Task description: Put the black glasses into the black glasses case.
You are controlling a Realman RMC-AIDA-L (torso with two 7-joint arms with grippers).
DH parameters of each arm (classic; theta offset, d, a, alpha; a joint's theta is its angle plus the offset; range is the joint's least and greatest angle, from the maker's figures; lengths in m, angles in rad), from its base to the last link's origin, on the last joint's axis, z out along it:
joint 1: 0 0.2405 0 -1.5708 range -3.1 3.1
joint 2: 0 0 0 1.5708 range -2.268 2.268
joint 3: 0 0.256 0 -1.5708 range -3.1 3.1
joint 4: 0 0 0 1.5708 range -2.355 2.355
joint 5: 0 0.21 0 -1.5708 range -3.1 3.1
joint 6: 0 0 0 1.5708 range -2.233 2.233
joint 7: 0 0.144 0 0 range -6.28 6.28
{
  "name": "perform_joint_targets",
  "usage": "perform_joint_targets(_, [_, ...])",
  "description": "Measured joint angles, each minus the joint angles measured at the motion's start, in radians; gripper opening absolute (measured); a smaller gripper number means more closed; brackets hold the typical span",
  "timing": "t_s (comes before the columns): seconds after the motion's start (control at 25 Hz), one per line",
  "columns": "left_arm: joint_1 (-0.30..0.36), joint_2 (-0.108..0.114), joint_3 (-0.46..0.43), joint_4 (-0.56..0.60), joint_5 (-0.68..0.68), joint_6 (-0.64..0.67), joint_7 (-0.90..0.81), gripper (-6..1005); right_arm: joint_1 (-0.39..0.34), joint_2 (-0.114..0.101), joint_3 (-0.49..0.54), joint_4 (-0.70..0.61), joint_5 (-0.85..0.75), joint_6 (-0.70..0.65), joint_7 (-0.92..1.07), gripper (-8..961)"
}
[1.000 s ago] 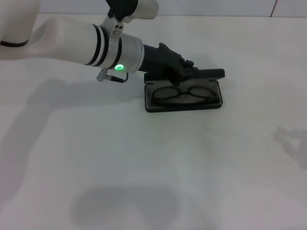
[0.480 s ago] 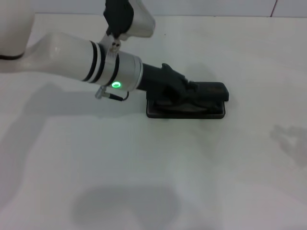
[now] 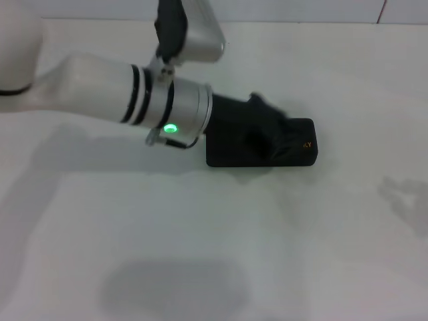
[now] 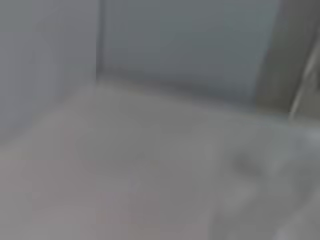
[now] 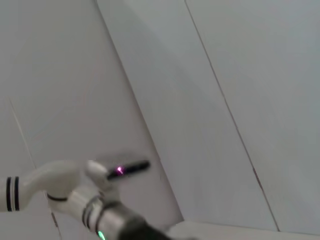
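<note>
The black glasses case point(image 3: 299, 152) lies closed on the white table right of centre, its small orange lettering facing up. My left gripper point(image 3: 266, 126) moves just above the lid, reaching in from the left on the white arm with the green light. Black on black, its outline merges with the lid. The black glasses are hidden. In the right wrist view only the left arm point(image 5: 75, 187) shows, far off. My right gripper is out of view.
The white table point(image 3: 221, 241) spreads out around the case. A pale wall with seams fills the right wrist view. Only blurred grey surfaces appear in the left wrist view.
The case lid has swung down from open to fully closed under my left gripper, covering the glasses that lay inside. The left arm moved back and slightly right.
</note>
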Motion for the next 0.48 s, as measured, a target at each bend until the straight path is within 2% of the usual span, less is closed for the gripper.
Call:
perform_joint_targets(0.12, [0.128, 0.004, -0.046, 0.221, -0.045, 0.127, -0.023, 275, 0.003, -0.001, -0.012, 0.0, -0.009, -0.011, -0.028, 204])
perform_joint_targets(0.2, [0.187, 0.011, -0.125, 0.292, -0.087, 0.27, 0.003, 280, 0.02, 0.003, -0.044, 0.0, -0.017, -0.014, -0.05, 205])
perform_joint_targets(0.28, [0.225, 0.012, -0.215, 0.295, -0.14, 0.422, 0.078, 285, 0.038, 0.009, -0.076, 0.002, -0.017, -0.023, -0.077, 206])
perform_joint_targets(0.36, [0.263, 0.009, -0.309, 0.252, -0.201, 0.555, 0.143, 361, 0.065, 0.015, -0.11, 0.01, -0.013, -0.047, -0.106, 237])
perform_joint_targets(0.48, [0.304, 0.021, -0.367, 0.214, -0.227, 0.635, 0.146, 475, 0.121, 0.02, -0.183, 0.051, 0.043, -0.089, -0.137, 332])
